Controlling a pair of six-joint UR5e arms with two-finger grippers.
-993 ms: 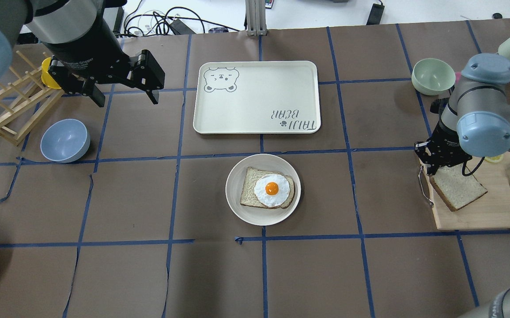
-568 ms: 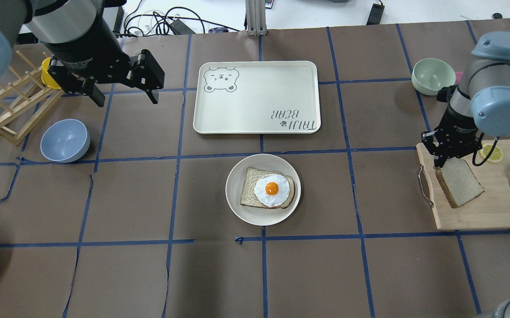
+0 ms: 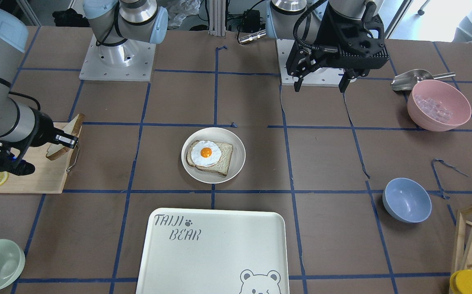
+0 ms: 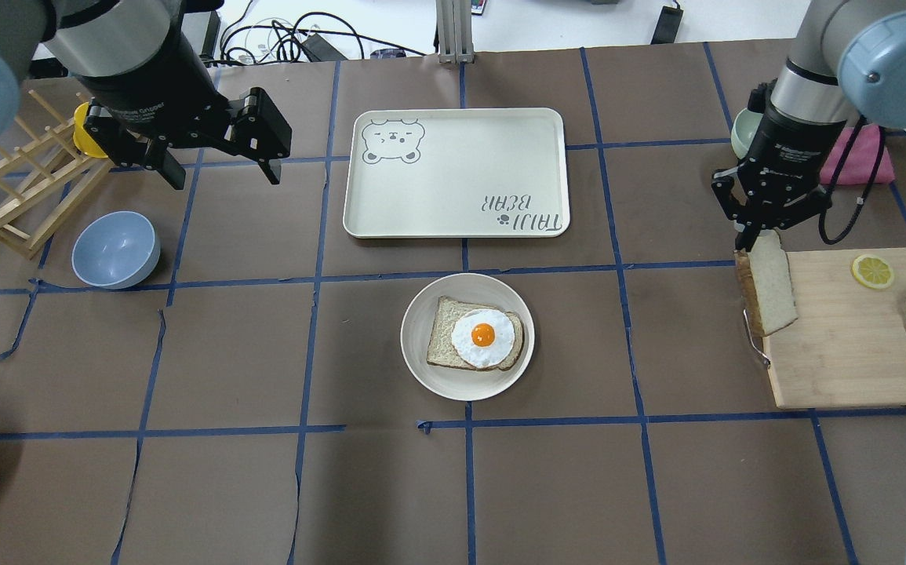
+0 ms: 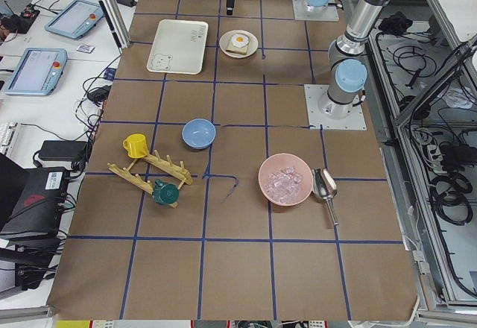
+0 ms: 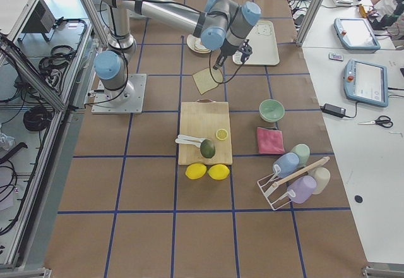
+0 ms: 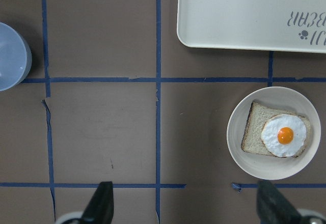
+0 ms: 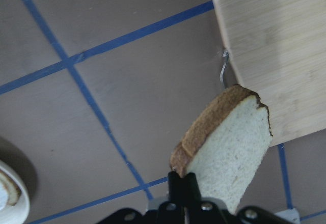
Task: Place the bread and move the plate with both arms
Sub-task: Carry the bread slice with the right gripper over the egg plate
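Since a second earlier, the right gripper (image 4: 766,226) had lifted the bread (image 4: 770,292) off the cutting board (image 4: 845,345) and carried it to the board's plate-side edge. The left gripper (image 4: 225,180) had not moved.

The bread was a pale slice with a brown crust. It was pinched at one upper corner by the right gripper's closed fingers and hung steeply tilted, nearly edge-on from overhead. In the right wrist view its crumb face showed, with the crust running up one side. Its lower end hung over the board's edge, just above the metal handle (image 4: 752,339).

The plate (image 4: 418,314) lay near the table's middle, well apart from the board, and bore the egg-topped slice (image 4: 478,342). Brown table cover (image 4: 656,345) crossed by blue tape lay between the board's edge and the plate. The tray (image 4: 453,173) lay just beyond the plate, apart from its rim.

The left gripper hung with its fingers spread wide, between the wooden rack (image 4: 21,196) and the tray.
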